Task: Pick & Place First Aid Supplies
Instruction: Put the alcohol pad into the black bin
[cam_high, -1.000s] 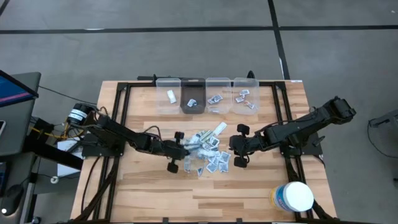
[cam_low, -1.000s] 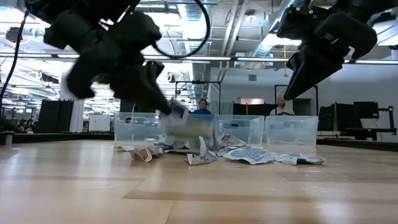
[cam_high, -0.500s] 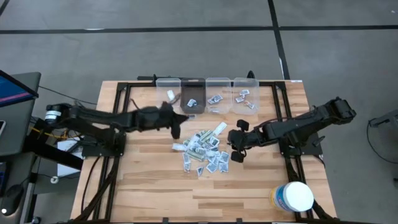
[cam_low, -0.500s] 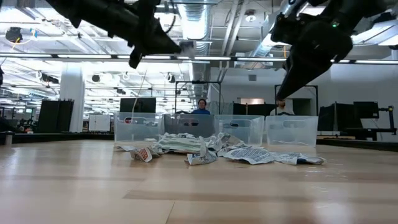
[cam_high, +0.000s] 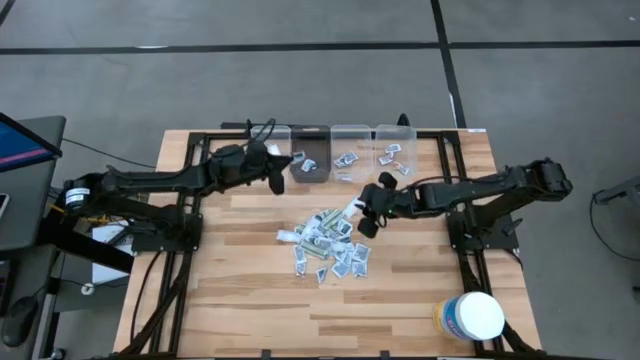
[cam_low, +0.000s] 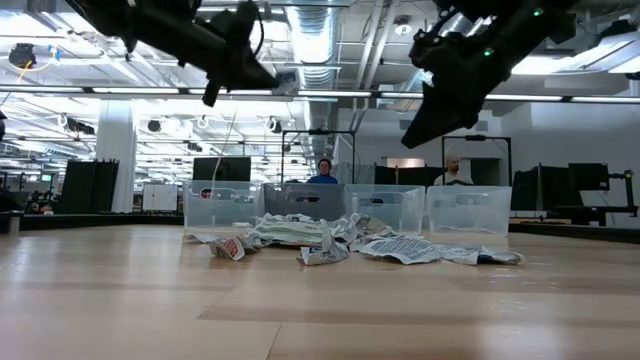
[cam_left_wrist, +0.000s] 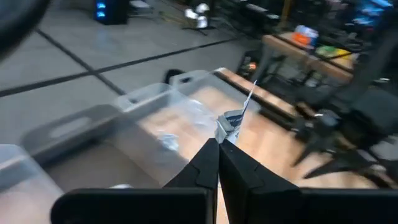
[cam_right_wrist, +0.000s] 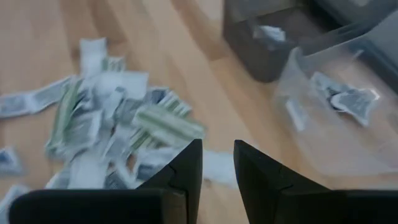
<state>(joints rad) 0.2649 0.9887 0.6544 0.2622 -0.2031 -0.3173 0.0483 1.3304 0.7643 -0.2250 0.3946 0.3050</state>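
The left pincer (cam_left_wrist: 219, 144) is clenched on one small white paper packet with blue print (cam_left_wrist: 232, 121), pinched by its lower corner so most of it stands free above the fingertips, and it hangs over the left edge of the dark plastic bin, second from the left in the row at the far edge of the pale wooden worktop (cam_high: 250, 300). To finish this well, I would centre the packet over that bin's open mouth and lower it before letting go, since so light a scrap held by a corner could flutter wide or cling to a finger. The right pincer (cam_right_wrist: 214, 152) is empty with a narrow gap between its fingers, poised above the far right edge of the loose heap of white-grey packets and pale strips (cam_high: 325, 243) mid-worktop. The dark middle bin (cam_high: 309, 163) and two more clear bins (cam_high: 350, 158) already hold packets.
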